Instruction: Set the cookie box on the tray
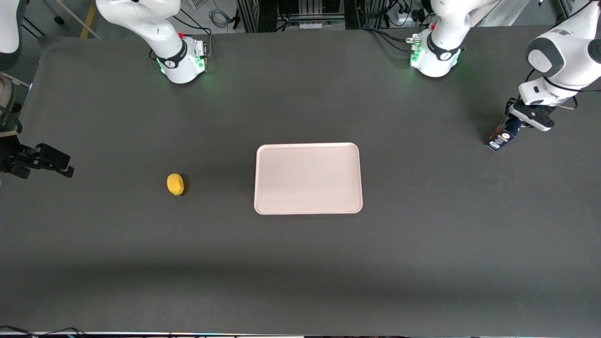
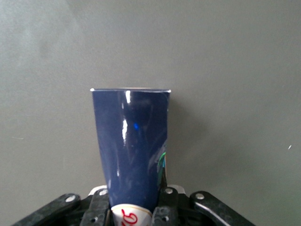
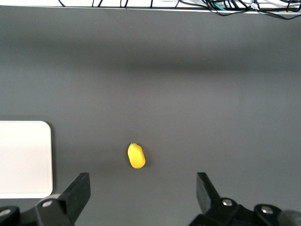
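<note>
The gripper (image 1: 512, 123) is at the working arm's end of the table (image 1: 422, 263), clamped on the box (image 1: 501, 137), which tilts with its lower corner at or just above the table surface — the front view cannot settle which. The tray (image 1: 308, 178) lies mid-table, well apart from the box, with nothing on it. The left wrist view adds the box's (image 2: 134, 146) glossy navy face running out from between the fingers (image 2: 99, 207). Only the front and right wrist views show the yellow lump (image 3: 136, 156) — it lies toward the parked arm's end.
</note>
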`<state>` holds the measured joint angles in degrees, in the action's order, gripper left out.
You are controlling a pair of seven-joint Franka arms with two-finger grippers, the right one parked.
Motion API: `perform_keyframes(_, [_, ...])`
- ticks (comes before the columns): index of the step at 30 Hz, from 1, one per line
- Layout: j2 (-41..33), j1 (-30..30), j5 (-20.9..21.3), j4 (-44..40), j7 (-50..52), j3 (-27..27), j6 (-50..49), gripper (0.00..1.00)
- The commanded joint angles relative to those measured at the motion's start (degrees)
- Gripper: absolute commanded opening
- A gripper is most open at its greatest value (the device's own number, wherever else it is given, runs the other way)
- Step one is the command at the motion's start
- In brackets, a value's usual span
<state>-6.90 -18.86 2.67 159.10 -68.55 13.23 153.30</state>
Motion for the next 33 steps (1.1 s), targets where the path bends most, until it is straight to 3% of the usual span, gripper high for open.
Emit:
perform_keyframes(1, [-4.2, 1.0, -1.1, -2.1, 6.9, -4.2, -6.4, 0.31])
perform_keyframes(12, [-5.8, 3.0, -9.4, -12.0, 21.1, -15.5, -20.7, 0.31])
perform_keyframes(33, [-5.5, 9.5, -13.9, -30.9, 69.0, -39.1, -33.9, 0.32])
